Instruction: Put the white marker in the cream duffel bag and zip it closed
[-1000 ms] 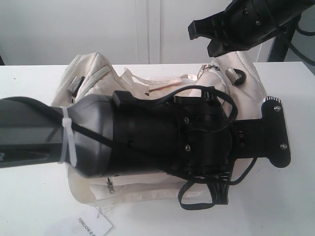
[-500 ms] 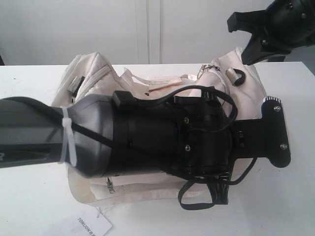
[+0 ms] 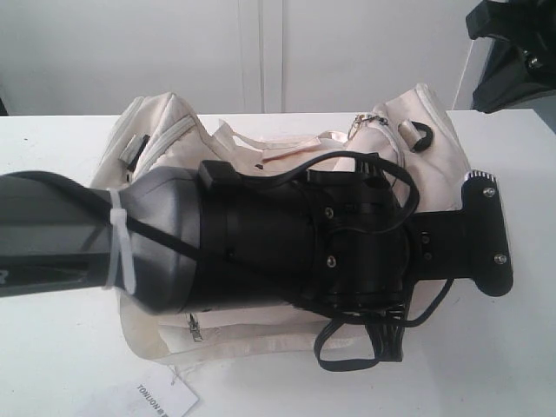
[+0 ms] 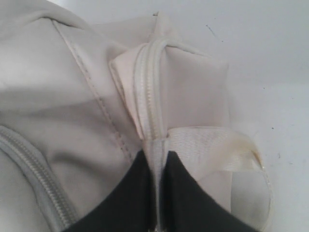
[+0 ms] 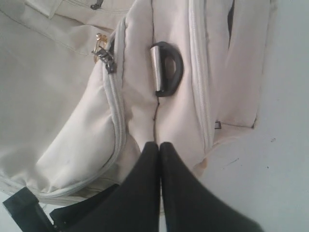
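Exterior view. The cream duffel bag [image 3: 174, 120] lies on the white counter [image 3: 52, 365], long axis 9 to 3 o'clock, unmoved since a second ago. Your left arm [image 3: 261, 243] lies across its middle exactly as before.

What differs is your right arm [image 3: 521, 52]. A second ago it hung above the bag's 3 o'clock end, close over the gold round pull [image 3: 356, 127]. Now it has drawn off to the frame's 2 o'clock corner, only partly in view and well clear of the bag. The pull and the black D-ring [image 3: 418, 132] beside it stand uncovered and have not shifted. The paper tag [image 3: 163, 401] lies at the bag's 7 o'clock, same spot.

Left wrist view. Your left end effector [image 4: 155, 157] pinches a cream fabric strip [image 4: 157, 145] at the end of a zipper seam [image 4: 147, 87] on the bag. A webbing loop [image 4: 231, 150] sits just beside the fingers.

Right wrist view. Your right end effector [image 5: 158, 145] has its fingers pressed together with nothing between them, hanging over the bag's end panel. The zipper track running from the pull reads closed as far as you can see it.
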Controlling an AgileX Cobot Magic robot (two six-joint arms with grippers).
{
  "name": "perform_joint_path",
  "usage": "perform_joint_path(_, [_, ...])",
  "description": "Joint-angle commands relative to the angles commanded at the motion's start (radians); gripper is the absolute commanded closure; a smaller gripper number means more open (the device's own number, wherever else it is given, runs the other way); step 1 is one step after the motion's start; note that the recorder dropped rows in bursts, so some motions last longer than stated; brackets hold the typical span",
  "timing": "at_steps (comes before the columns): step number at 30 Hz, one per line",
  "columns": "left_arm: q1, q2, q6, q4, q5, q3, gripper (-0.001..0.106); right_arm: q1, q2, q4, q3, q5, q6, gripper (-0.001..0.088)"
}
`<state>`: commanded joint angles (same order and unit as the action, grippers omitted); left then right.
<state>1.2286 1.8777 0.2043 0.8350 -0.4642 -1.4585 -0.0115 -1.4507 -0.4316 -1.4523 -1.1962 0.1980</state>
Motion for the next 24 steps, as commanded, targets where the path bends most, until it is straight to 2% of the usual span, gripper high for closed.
perform_joint_path(5, [0.000,0.000,0.000,0.000,0.000,0.000,0.105,0.000,0.001,0.000,0.000,-0.007,0.000,0.0868])
perform_joint_path(7, [0.000,0.000,0.000,0.000,0.000,0.000,0.102,0.000,0.001,0.000,0.000,-0.007,0.000,0.0868])
perform_joint_path(10, [0.000,0.000,0.000,0.000,0.000,0.000,0.088,0.000,0.001,0.000,0.000,-0.007,0.000,0.0868])
perform_joint_path(14, [0.000,0.000,0.000,0.000,0.000,0.000,0.060,0.000,0.001,0.000,0.000,-0.007,0.000,0.0868])
perform_joint_path(16, [0.000,-0.002,0.000,0.000,0.000,0.000,0.053,0.000,0.001,-0.002,0.000,-0.006,0.000,0.0868])
perform_joint_path(21, [0.000,-0.026,0.002,-0.016,0.000,0.000,0.050,0.000,0.001,-0.002,0.000,-0.002,0.000,0.0868])
perform_joint_path(24, [0.000,-0.053,0.002,-0.083,0.000,0.000,0.050,0.000,0.001,-0.002,0.000,0.002,0.000,0.0868])
